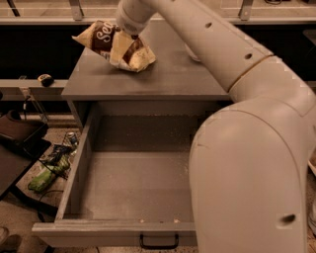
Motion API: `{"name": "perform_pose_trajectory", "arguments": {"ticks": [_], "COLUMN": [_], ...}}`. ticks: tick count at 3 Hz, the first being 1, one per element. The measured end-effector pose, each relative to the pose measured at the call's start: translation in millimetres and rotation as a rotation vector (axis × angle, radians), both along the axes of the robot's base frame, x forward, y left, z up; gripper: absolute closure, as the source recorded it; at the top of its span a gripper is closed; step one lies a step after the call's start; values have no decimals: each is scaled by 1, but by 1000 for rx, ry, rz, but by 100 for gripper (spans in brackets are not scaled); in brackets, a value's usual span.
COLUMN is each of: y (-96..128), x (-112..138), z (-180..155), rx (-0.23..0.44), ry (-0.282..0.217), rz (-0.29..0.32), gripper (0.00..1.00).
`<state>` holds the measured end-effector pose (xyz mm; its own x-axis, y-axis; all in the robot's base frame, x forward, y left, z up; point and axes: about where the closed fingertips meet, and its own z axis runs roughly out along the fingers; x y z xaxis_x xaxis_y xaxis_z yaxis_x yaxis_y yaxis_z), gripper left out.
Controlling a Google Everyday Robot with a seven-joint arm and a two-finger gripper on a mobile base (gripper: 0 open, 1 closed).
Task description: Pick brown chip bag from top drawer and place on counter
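Note:
The brown chip bag (pixel 106 42) is at the back left of the grey counter (pixel 168 79). Its right cream end touches the counter and its left end sticks up past the counter's left edge. My gripper (pixel 132 36) is at the end of the white arm, open at the bag's upper middle. The top drawer (pixel 79 173) is pulled fully open below the counter and is empty. Its black pull handle (pixel 159 242) is on the front panel. My arm covers the drawer's right side.
A green bag (pixel 42 180) and cables lie on the floor to the left of the drawer. A pale ledge (pixel 24 85) with a small dark object (pixel 45 79) runs to the left. Another ledge with metal posts (pixel 76 9) runs behind the counter.

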<state>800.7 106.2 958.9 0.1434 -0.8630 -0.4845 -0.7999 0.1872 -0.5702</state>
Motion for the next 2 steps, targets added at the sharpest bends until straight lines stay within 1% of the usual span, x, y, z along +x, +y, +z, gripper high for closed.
{"name": "perform_pose_trajectory", "arguments": {"ticks": [1,2], "y": [-23,-68], "x": [-25,-68], "z": [46,112], "rx": [-55,-8], "ry": [8,-25], "rz": [-1,-76], "gripper": [0,0]}}
